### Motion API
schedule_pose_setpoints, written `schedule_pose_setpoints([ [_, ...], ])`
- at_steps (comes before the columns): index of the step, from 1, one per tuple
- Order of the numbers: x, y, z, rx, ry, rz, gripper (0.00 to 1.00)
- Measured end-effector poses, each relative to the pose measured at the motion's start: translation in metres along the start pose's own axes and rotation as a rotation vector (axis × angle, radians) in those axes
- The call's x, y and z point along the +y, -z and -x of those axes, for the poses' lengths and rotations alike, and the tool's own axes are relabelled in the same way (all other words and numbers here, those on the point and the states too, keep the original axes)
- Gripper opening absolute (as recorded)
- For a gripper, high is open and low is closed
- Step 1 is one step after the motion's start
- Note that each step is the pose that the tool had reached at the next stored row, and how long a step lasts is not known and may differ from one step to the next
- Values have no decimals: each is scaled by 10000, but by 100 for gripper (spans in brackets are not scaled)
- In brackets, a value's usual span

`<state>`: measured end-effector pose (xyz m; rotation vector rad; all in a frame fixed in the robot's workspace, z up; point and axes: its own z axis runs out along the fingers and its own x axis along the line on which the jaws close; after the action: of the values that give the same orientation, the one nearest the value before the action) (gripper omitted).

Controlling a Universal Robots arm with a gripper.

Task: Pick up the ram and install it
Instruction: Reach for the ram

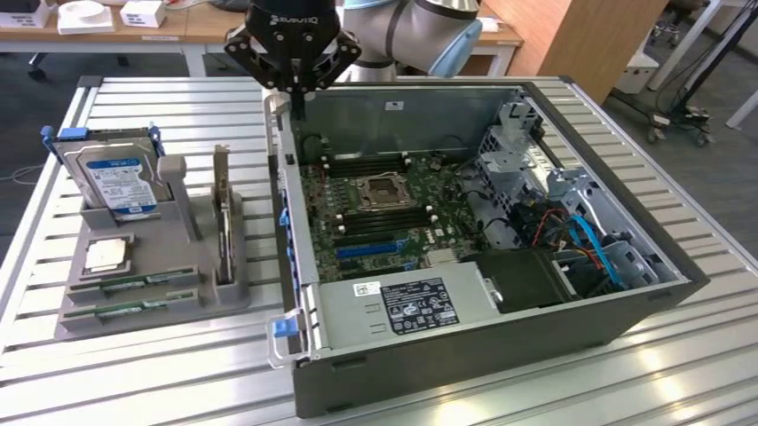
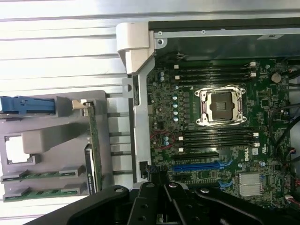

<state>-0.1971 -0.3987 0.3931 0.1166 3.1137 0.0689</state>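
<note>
Nothing is installed yet: the open computer case (image 1: 474, 373) holds a motherboard (image 1: 343, 226) with bare memory slots (image 2: 216, 137), and the gripper (image 1: 297, 105), jaws together and empty, hangs above the case's edge. In the grey holder (image 1: 89, 324) on the exterior view's left lie the ram stick (image 1: 133, 284) and its twin (image 1: 119, 310), long thin green strips.

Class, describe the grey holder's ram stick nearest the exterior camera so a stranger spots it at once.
On the exterior view's left of the open computer case sits a grey holder. Along its near edge lie two thin green sticks; the ram stick wanted is the outermost one, its twin behind.
</note>
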Motion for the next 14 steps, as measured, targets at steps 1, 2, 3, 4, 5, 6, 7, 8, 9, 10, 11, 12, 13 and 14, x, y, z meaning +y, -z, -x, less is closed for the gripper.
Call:
schedule_pose_setpoints([
  [1,-2,1,-24,0,-1,-1,10],
  [2,-4,1,-52,0,1,-1,10],
  [3,-6,2,-81,0,1,-1,10],
  [4,-9,2,-112,-1,2,0,10],
  [5,-11,3,-142,-1,1,0,10],
  [6,-13,4,-172,0,0,0,10],
  [7,-15,4,-199,-1,0,0,10],
  [8,-17,5,-229,-1,0,0,10],
  [9,-19,6,-258,0,1,0,10],
  [10,-22,6,-290,0,1,-1,10],
  [11,-24,7,-320,-1,1,0,10],
  [12,-26,7,-348,-1,0,0,10],
  [13,-28,7,-375,-1,-1,0,10],
  [14,-30,7,-400,-1,0,0,10],
])
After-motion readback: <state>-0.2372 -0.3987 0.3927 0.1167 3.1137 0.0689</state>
